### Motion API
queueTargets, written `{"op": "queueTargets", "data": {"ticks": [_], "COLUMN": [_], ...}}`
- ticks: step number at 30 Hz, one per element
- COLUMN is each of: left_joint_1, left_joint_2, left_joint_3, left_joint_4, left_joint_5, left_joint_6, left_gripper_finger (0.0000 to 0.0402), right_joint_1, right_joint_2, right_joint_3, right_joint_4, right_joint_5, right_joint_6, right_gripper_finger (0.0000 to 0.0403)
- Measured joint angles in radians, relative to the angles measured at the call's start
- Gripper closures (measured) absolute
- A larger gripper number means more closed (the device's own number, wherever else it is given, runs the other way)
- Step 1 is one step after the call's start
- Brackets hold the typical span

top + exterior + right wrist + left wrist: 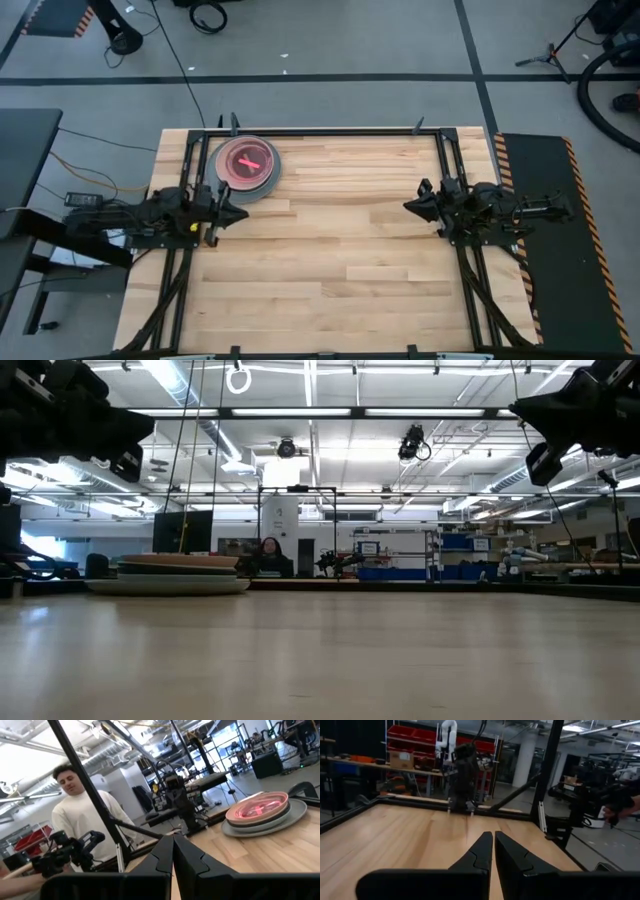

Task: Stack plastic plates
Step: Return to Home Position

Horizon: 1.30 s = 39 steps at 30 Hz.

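Left gripper point(242, 212) hangs above the table's point(340, 260) left side with its two fingers point(482, 852) pressed together. Only a hairline seam shows between them in its wrist view, and it holds nothing. Its tips point across the wood toward the right arm. Right gripper point(408, 206) mirrors it over the opposite side, fingers point(161, 851) likewise closed and empty, pointing back at the left arm. Both are lifted off the surface; from table height the arms show only as dark shapes in the upper corners.

The plates point(247, 168) sit in one stack near the table's far left corner, just beyond the left gripper and apart from it. A wide grey plate point(300, 812) is at the bottom, its rim sticking out all round. Darker plates lie on it, then a pink plate point(231, 814) — and inside that, on top, a glowing red-pink plate point(257, 810). From table height the stack point(170, 575) reads as a low, level pile resting flat on the wood. How many plates it holds cannot be counted.

Beyond the table, in the right wrist view, a person point(75, 820) in a cream sweater stands behind a black frame post point(99, 807) — well away from both grippers.
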Motion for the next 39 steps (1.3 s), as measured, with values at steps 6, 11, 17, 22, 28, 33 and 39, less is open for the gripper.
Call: {"op": "queueTargets", "data": {"ticks": [6,11,17,22,28,33,39], "left_joint_1": [0.009,0.008,0.008,0.008,0.008,0.008,0.009], "left_joint_2": [-0.065,-0.066,-0.065,-0.065,-0.063,-0.063,-0.063], "left_joint_3": [0.000,0.000,0.000,0.000,0.000,0.000,0.000], "left_joint_4": [-0.068,-0.068,-0.073,-0.078,-0.082,-0.082,-0.039], "left_joint_5": [0.020,0.043,0.043,0.043,0.042,0.042,0.035], "left_joint_6": [-0.014,-0.009,0.053,0.024,0.003,0.000,0.047], "left_gripper_finger": [0.0375,0.0375,0.0375,0.0375,0.0375,0.0375,0.0375], "right_joint_1": [0.000,0.000,0.000,0.000,0.000,0.000,0.000], "right_joint_2": [0.000,0.000,0.004,0.023,0.075,0.101,0.102], "right_joint_3": [0.000,0.000,0.000,0.001,0.001,0.001,0.001], "right_joint_4": [0.006,0.003,-0.081,-0.159,-0.167,-0.165,-0.165], "right_joint_5": [-0.027,0.000,0.147,0.123,0.087,0.086,-0.095], "right_joint_6": [-0.041,-0.142,-0.242,-0.369,-0.579,-0.600,-0.627], "right_gripper_finger": [0.0385,0.0385,0.0385,0.0385,0.0385,0.0385,0.0385]}}
